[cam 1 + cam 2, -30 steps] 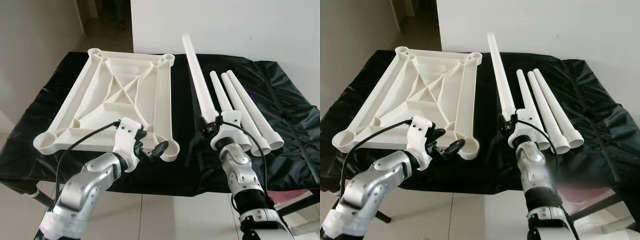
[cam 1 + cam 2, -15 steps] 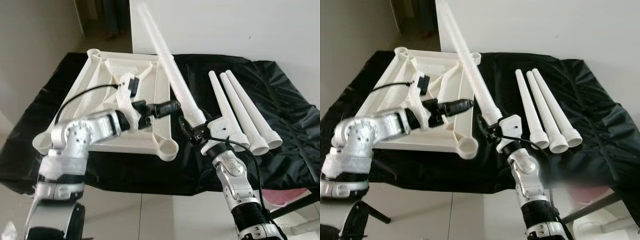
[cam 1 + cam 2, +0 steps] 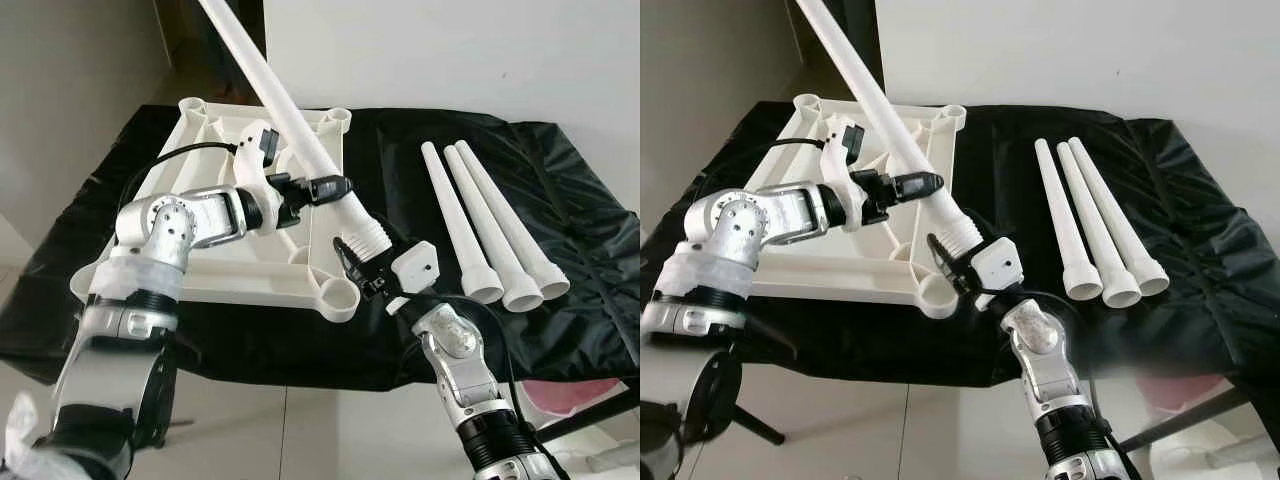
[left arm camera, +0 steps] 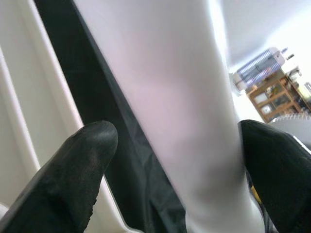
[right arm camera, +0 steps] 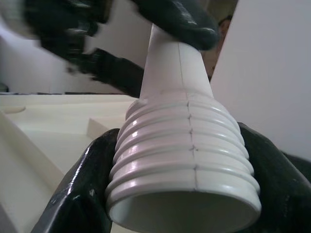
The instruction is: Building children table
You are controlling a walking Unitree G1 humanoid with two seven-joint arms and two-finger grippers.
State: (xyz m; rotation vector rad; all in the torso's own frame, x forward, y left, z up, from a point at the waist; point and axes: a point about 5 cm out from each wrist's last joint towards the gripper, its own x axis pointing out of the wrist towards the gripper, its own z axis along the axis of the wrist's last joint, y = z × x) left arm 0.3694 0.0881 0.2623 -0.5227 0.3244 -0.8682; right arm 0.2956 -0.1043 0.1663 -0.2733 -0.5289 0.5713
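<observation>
The white tabletop [image 3: 225, 285] lies upside down on the black-covered table, with a round socket [image 3: 341, 298] at its near right corner. My right gripper [image 3: 362, 262] is shut on the ribbed threaded end [image 5: 180, 160] of a long white table leg [image 3: 290, 110]. The leg slants up and to the left over the tabletop, and its threaded end hangs just above and to the right of that socket. My left gripper [image 3: 330, 188] is open and straddles the leg's shaft [image 4: 180, 111] above the thread. One finger [image 4: 73, 179] stands a little off it. Three more legs [image 3: 470, 220] lie side by side on the right.
Black cloth [image 3: 560, 200] covers the table, and there is bare cloth between the tabletop and the three legs. A white wall stands behind the table. A doorway opens at the far left. Tiled floor [image 3: 300, 430] shows below the front edge.
My right gripper has swung the leg further left and brought its threaded end near the corner socket. My left gripper has moved from beside the leg to around its shaft.
</observation>
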